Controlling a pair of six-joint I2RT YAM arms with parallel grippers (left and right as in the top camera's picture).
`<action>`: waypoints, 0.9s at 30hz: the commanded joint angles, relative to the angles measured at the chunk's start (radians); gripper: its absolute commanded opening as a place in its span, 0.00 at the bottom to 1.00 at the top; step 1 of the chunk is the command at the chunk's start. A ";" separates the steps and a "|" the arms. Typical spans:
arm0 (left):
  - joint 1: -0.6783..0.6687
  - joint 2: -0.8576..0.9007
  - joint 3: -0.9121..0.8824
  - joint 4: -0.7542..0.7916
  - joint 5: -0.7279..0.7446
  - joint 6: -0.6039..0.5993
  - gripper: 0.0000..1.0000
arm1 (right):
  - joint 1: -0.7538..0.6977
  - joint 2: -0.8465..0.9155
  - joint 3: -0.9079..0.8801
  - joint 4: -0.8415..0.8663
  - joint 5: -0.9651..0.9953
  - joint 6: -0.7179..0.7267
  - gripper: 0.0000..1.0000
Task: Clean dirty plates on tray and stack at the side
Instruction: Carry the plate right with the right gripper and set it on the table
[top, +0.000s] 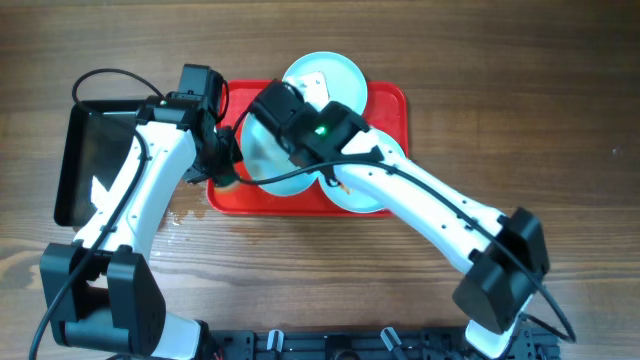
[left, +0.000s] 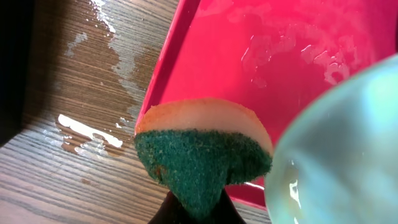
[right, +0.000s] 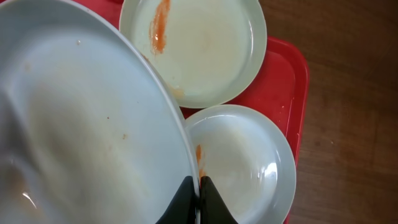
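Note:
The red tray (top: 392, 100) lies mid-table with water on its floor (left: 249, 56). My right gripper (right: 198, 198) is shut on the rim of one dirty plate (right: 81, 124), holding it tilted over the tray's left part (top: 272, 160). Two more plates lie flat on the tray. The far one (right: 199, 50) has an orange smear, and the near one (right: 242, 162) has a small orange mark inside its rim. My left gripper (left: 199, 213) is shut on a green-and-yellow sponge (left: 202, 149). The sponge hangs over the tray's left edge, just beside the tilted plate (left: 336, 155).
A black glossy tray (top: 95, 160) sits on the table left of the red one. Water puddles (left: 93, 130) lie on the wooden table beside the red tray's left rim. The left arm reaches the tray's left edge, and the right arm comes in over its right half.

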 joint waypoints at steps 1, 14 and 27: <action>0.003 0.000 -0.010 0.005 -0.011 0.020 0.04 | -0.124 -0.105 0.032 0.010 -0.172 -0.009 0.04; 0.003 0.000 -0.010 0.024 -0.010 0.019 0.04 | -1.019 -0.132 -0.078 -0.029 -0.829 -0.217 0.04; 0.003 0.000 -0.010 0.037 -0.010 0.019 0.04 | -1.298 -0.131 -0.429 0.308 -0.658 -0.110 0.14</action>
